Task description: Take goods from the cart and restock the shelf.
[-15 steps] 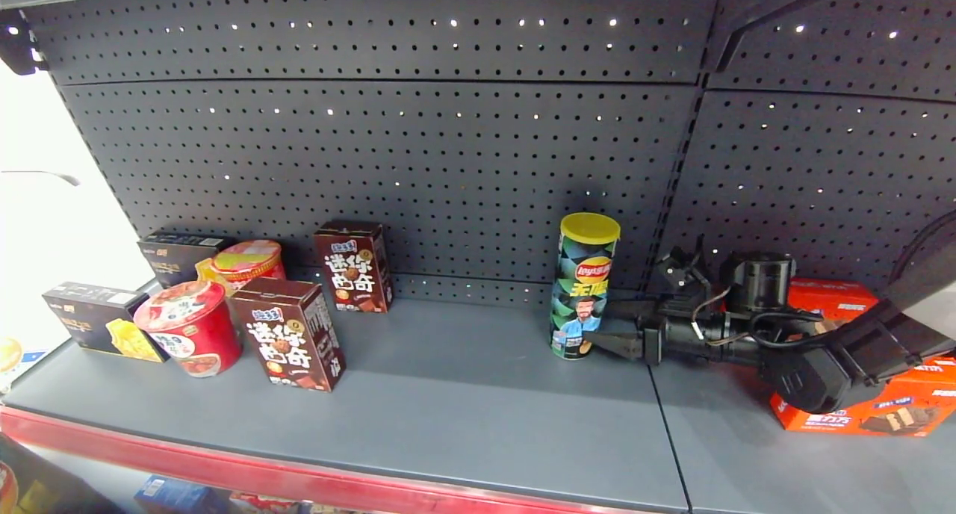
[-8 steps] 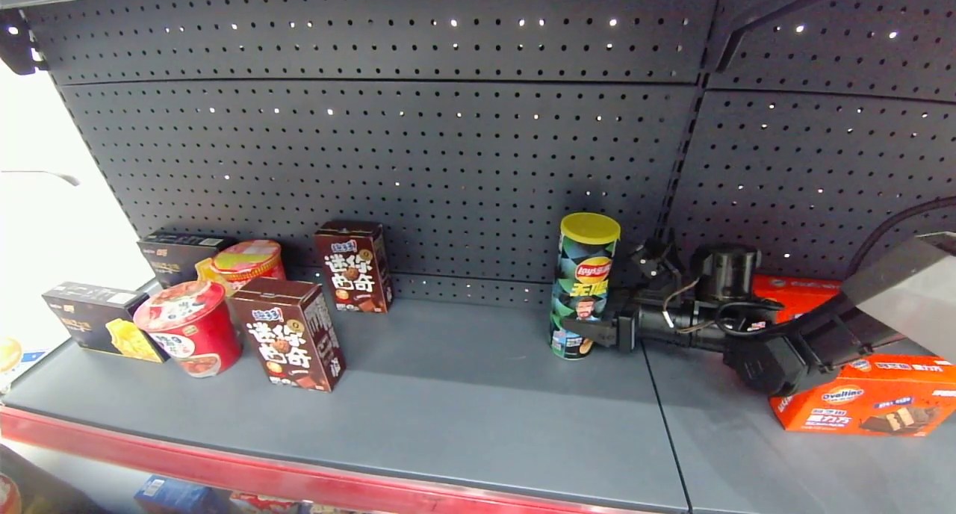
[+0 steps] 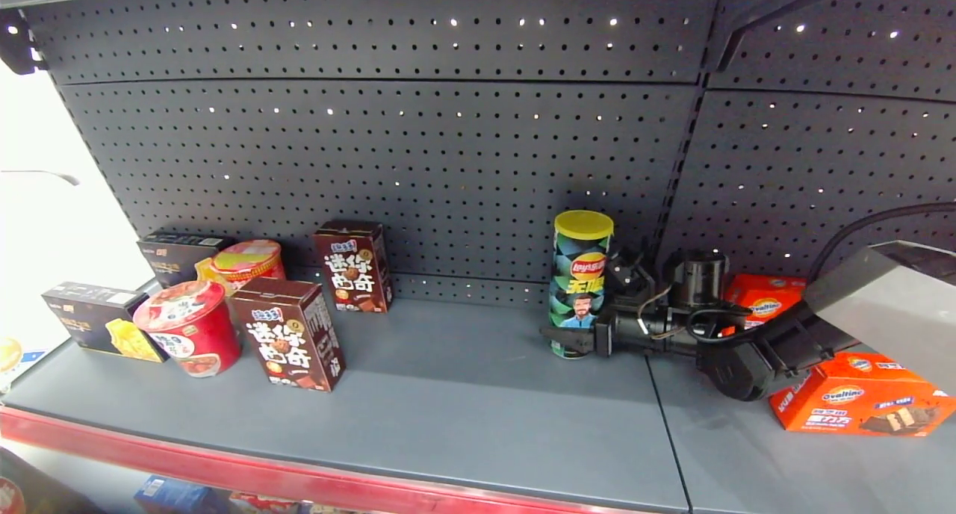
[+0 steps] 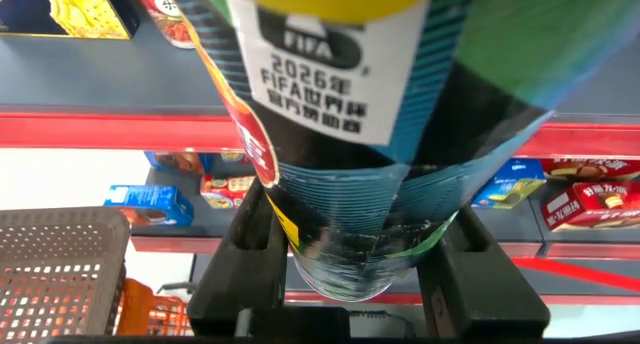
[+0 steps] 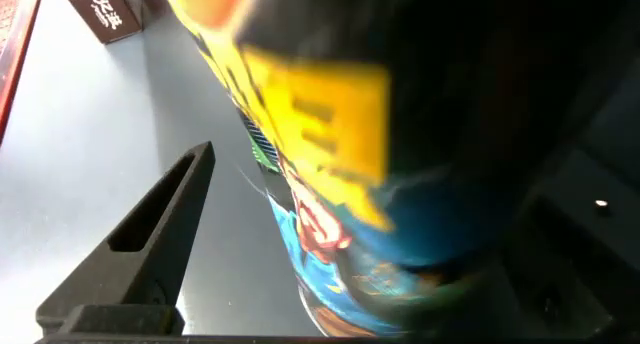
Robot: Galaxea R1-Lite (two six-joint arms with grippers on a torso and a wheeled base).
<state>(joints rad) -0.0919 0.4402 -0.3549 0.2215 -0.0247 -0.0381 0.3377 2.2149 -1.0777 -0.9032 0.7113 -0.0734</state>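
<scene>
Right gripper (image 3: 573, 333), wide, straddles chip can (image 3: 581, 271), already nudged slightly, near the shelf seam (image 3: 661, 417); left gripper (image 4: 358, 259) clamps another can (image 4: 340, 114).

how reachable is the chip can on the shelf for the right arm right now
Likely yes: the right claw sits open around the chip can near its base, one finger in front with a gap. The shelf beside it is bare, so nothing seems to block it.

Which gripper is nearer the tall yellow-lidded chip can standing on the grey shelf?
Right. The right gripper is at the base of the chip can; the left gripper holds a second can, off by the lower shelves.
</scene>
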